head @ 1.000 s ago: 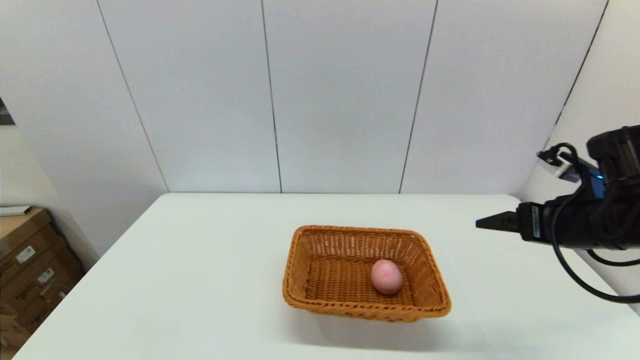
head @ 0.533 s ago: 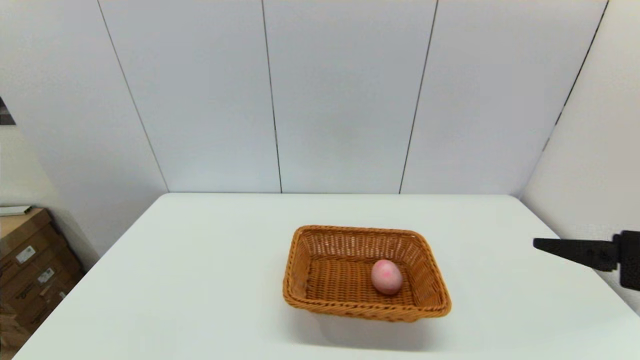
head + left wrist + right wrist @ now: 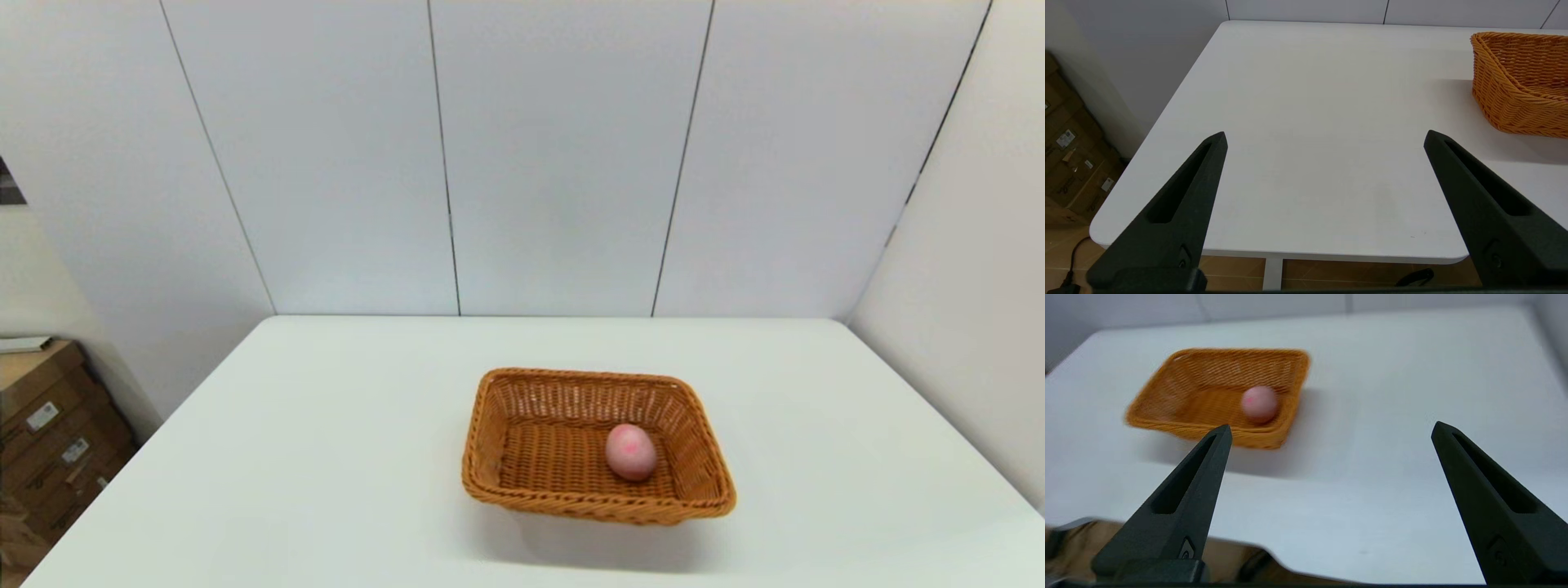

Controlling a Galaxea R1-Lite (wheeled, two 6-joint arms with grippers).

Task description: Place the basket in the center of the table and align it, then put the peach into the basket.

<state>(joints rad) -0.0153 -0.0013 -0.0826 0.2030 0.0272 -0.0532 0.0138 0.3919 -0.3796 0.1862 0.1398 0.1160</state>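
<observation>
- The basket (image 3: 598, 445) is being seen resting flat on the table (image 3: 326, 457), a little right of the middle in the head view, its long sides running nearly parallel to the table's near edge; that placement is judged to satisfy the centring and aligning step.
- The peach (image 3: 630, 452) is being held inside the basket, lying on the woven floor toward its right half, close to the right wall but apparently not pressed against it. The flared walls are judged to be keeping it from rolling out, so the task is being read as essentially finished.
- The left gripper (image 3: 1325, 136) is being kept back at the table's near left edge with its 2 fingers spread wide and nothing between them; only a corner of the basket is being caught in its view.
- The right gripper (image 3: 1331, 428) is likewise being held off the near right edge, fingers wide apart and empty, well apart from the basket.
- Neither arm is being shown in the head view, so their poses cannot be told.
- The peach's underside and the basket's far outer wall are being hidden.
</observation>
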